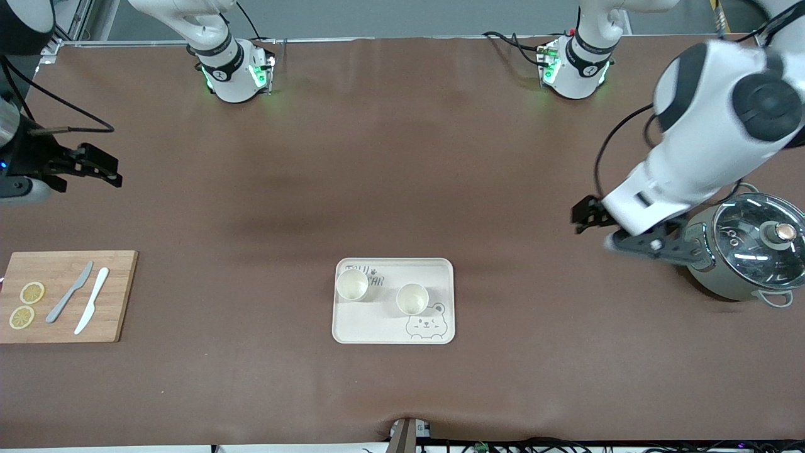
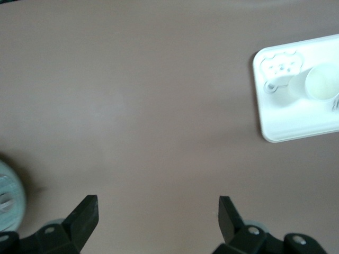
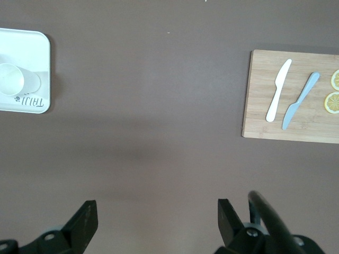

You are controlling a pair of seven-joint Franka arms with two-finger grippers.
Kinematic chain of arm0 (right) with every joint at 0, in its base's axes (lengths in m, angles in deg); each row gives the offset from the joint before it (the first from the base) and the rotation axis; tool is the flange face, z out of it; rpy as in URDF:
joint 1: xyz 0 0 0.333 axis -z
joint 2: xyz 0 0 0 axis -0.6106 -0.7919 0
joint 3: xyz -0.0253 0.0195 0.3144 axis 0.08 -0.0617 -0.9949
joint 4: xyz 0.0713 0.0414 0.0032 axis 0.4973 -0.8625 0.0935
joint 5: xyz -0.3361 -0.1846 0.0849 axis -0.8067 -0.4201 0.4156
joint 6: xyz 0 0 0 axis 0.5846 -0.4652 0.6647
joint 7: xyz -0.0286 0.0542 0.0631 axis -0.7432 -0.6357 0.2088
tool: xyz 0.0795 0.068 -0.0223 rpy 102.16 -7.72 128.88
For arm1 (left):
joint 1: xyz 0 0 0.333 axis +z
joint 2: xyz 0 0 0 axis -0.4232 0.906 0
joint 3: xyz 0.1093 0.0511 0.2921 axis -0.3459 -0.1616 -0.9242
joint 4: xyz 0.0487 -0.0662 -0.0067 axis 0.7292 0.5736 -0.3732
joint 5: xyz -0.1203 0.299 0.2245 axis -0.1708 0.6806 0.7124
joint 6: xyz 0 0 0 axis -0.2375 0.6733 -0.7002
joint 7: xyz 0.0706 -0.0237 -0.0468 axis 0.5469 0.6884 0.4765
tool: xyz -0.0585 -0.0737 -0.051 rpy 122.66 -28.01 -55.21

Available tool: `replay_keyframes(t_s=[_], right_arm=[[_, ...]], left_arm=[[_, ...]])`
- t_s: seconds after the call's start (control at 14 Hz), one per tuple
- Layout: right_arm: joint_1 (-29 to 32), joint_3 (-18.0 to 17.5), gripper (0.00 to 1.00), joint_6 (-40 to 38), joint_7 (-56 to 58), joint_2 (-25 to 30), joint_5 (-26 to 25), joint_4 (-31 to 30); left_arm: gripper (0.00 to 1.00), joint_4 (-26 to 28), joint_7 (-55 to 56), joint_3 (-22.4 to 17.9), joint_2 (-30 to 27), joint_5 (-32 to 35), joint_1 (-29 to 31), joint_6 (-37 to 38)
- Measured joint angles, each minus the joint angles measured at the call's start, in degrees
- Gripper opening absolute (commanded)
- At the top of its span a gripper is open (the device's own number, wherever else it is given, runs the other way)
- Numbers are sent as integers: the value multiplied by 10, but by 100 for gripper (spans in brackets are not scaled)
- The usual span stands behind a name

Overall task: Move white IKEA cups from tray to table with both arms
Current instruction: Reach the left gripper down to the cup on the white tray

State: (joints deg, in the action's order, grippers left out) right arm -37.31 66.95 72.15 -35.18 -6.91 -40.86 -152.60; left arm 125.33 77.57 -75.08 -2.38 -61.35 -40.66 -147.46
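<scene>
Two white IKEA cups [image 1: 351,284] [image 1: 412,298] upright on bear tray [image 1: 383,327] mid-bench; left gripper [image 1: 582,217] and right gripper [image 1: 100,167] at opposite bench ends, fingers spread, empty.

two cups [image 1: 351,284] [image 1: 412,298], two knives [image 1: 70,292] [image 1: 92,300] (one white)

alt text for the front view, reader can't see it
Two white cups stand upright on a bear-printed tray mid-table. Both grippers are open and empty: the left gripper beside a lidded pot, the right gripper above a cutting board.
</scene>
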Motion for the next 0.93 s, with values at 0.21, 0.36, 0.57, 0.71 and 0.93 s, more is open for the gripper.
replay_keyframes(t_s=[0.21, 0.36, 0.57, 0.71, 0.93], right_arm=[[8, 4, 100, -7, 0, 8, 0, -7], [9, 6, 100, -6, 0, 8, 0, -19], [9, 5, 100, -3, 0, 7, 0, -27], [9, 5, 100, 2, 0, 6, 0, -30], [8, 3, 100, 26, 0, -10, 2, -35]], left_arm=[[100, -76, 50, 4, 105, -1, -35, -37], [100, -104, 70, 5, 164, -1, -53, -81], [100, -142, 113, 5, 237, -2, -80, -143], [100, -155, 146, 6, 268, -2, -102, -179], [100, -160, 185, -7, 298, -2, -139, -216]])
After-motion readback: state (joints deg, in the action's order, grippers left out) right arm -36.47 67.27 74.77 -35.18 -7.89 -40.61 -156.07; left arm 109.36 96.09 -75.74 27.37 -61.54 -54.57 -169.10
